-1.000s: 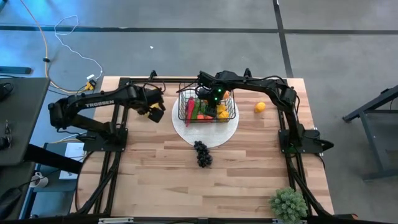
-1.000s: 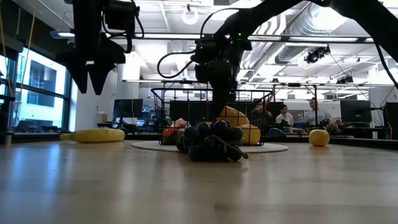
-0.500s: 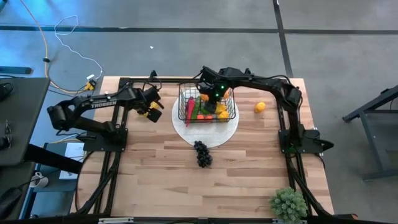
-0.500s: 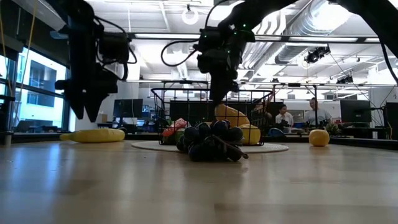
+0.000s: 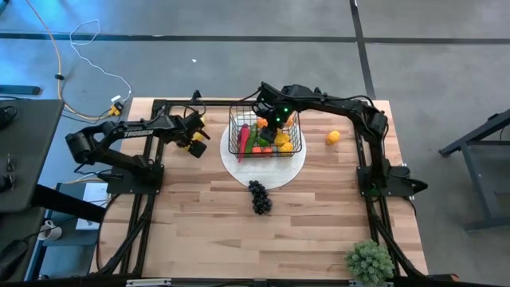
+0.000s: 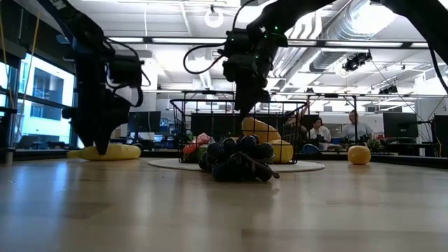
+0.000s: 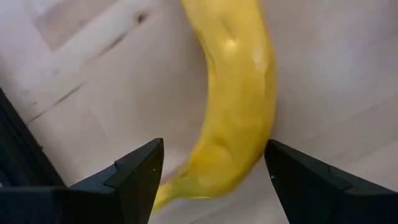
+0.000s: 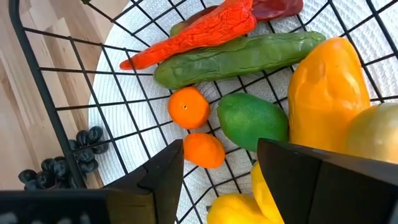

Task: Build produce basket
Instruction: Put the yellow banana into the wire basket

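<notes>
- Left hand (image 7: 211, 177) hangs open astride the banana (image 7: 239, 93) lying on the worktop (image 7: 106, 68), ready to close.
- Right hand (image 5: 273, 121), spread and empty, hovers above the basket (image 5: 296, 149).

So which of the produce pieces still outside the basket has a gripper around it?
The banana: the left gripper hangs open astride it. The grapes and the orange fruit lie alone.

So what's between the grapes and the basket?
Only the white plate that the basket stands on. The high view shows it; the grapes lie partly over the plate's edge.
</notes>
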Robot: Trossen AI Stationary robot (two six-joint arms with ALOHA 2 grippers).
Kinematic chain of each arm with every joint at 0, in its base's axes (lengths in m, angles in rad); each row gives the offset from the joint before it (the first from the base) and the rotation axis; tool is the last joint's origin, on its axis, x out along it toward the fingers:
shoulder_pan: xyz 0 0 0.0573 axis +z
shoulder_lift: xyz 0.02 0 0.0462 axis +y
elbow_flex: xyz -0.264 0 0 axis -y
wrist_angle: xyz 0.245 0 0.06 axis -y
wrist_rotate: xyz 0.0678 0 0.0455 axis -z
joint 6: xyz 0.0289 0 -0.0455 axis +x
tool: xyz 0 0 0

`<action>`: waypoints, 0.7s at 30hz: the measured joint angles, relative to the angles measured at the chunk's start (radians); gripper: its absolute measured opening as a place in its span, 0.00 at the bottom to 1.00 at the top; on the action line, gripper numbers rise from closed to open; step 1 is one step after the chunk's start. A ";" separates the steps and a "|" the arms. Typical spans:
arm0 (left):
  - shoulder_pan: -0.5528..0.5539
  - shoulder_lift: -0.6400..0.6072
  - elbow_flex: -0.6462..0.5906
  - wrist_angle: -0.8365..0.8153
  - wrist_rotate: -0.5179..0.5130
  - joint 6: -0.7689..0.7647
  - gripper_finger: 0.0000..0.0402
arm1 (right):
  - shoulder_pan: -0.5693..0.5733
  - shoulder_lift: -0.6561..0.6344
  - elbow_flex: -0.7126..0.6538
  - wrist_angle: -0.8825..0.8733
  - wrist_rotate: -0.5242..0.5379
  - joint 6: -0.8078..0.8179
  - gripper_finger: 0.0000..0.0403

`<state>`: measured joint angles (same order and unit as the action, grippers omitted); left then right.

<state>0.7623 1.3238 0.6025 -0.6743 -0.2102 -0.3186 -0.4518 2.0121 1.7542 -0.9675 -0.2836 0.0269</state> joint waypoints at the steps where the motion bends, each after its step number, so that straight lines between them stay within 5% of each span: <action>1: 0.003 0.019 0.000 0.001 0.000 0.007 0.67 | 0.000 0.000 0.000 0.000 0.000 0.000 0.46; 8: 0.005 0.109 0.004 0.025 0.013 0.062 0.59 | 0.000 0.000 0.000 -0.001 0.000 0.013 0.46; 16: -0.018 0.092 0.012 0.028 0.009 0.131 0.28 | 0.000 0.000 0.000 -0.001 0.000 0.019 0.46; 21: -0.050 0.051 0.039 -0.008 -0.040 0.182 0.26 | -0.001 -0.006 0.005 -0.006 0.000 0.026 0.46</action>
<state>0.7125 1.3752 0.6416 -0.6819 -0.2506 -0.1369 -0.4528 2.0064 1.7593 -0.9735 -0.2840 0.0525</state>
